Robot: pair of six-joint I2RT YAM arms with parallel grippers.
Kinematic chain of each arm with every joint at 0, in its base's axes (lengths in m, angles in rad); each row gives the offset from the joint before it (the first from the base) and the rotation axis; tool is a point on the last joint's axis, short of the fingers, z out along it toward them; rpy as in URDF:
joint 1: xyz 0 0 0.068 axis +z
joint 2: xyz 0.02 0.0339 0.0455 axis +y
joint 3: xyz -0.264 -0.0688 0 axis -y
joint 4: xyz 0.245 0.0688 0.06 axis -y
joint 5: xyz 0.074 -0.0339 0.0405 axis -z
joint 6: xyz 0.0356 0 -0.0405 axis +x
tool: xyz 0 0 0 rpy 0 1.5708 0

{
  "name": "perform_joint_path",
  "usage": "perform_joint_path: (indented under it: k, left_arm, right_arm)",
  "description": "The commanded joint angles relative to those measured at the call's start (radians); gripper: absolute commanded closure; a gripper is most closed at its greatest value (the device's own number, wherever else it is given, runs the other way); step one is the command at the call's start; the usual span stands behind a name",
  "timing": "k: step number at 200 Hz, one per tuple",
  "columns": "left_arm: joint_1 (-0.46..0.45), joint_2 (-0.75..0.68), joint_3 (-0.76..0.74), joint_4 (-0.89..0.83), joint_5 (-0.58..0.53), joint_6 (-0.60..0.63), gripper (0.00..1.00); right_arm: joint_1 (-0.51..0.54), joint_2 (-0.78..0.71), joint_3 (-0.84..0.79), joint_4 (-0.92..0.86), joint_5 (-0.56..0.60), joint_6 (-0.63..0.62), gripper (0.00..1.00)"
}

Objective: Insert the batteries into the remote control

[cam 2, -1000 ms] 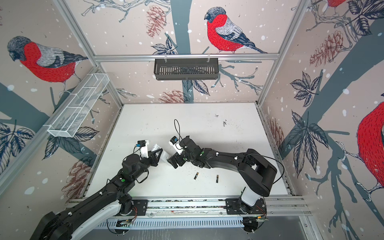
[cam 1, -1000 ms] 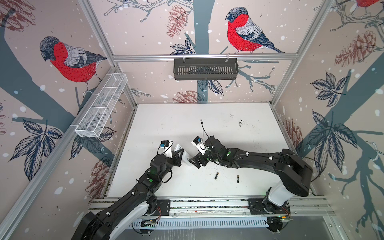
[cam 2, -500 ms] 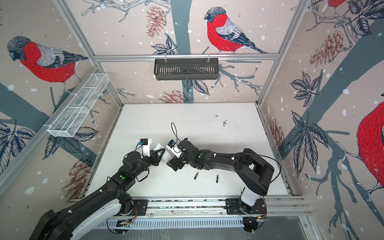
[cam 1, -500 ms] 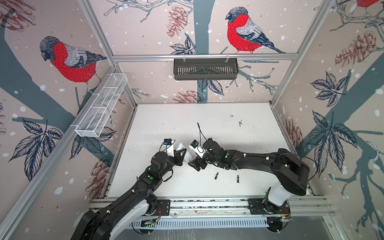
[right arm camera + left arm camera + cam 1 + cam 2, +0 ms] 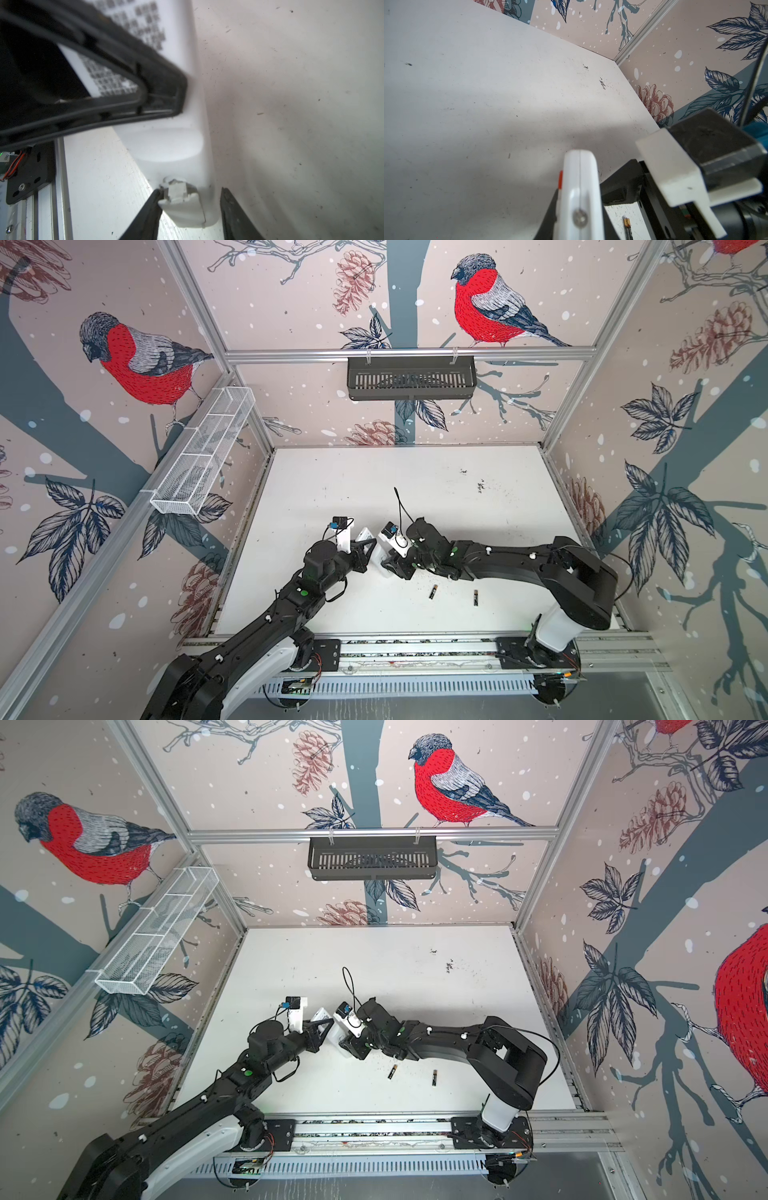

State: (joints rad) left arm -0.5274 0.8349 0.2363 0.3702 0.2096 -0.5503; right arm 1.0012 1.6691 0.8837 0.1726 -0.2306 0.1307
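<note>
The remote control is up off the counter, pinched across its thin body by the left pincer. We reckon that's on purpose. Held in the air with its plain back turned toward the right arm, the battery-door end sticks out free where something can get at it.

The right pincer straddles that free end, set fairly narrow. One finger touches right by the little clip and the other sits just beside the far edge. Whether it's actually gripping, we cannot tell. Our guess is it's there to work the door while the left one steadies the body.

The batteries sit loose on the counter under the right arm, the second battery near the first, both clear of the remote control. Makes sense to us, since there's nowhere to drop them until the bay is open.
</note>
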Motion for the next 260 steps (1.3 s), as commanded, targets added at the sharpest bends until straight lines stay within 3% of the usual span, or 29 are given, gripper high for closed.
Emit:
perform_joint_path:
  k: [1,151,260]
  left_arm:
    - [0.001,0.008,0.013,0.036,0.031,0.006,1.00]
    - [0.004,0.029,0.019,0.034,0.018,0.007,1.00]
    - [0.017,0.020,0.017,0.006,-0.030,0.008,1.00]
  right_arm:
    - [-0.001,-0.007,-0.002,0.028,-0.027,-0.017,0.57]
    - [-0.006,0.011,0.014,0.007,-0.051,-0.022,0.84]
    - [-0.094,-0.037,-0.020,-0.053,0.011,0.002,0.94]
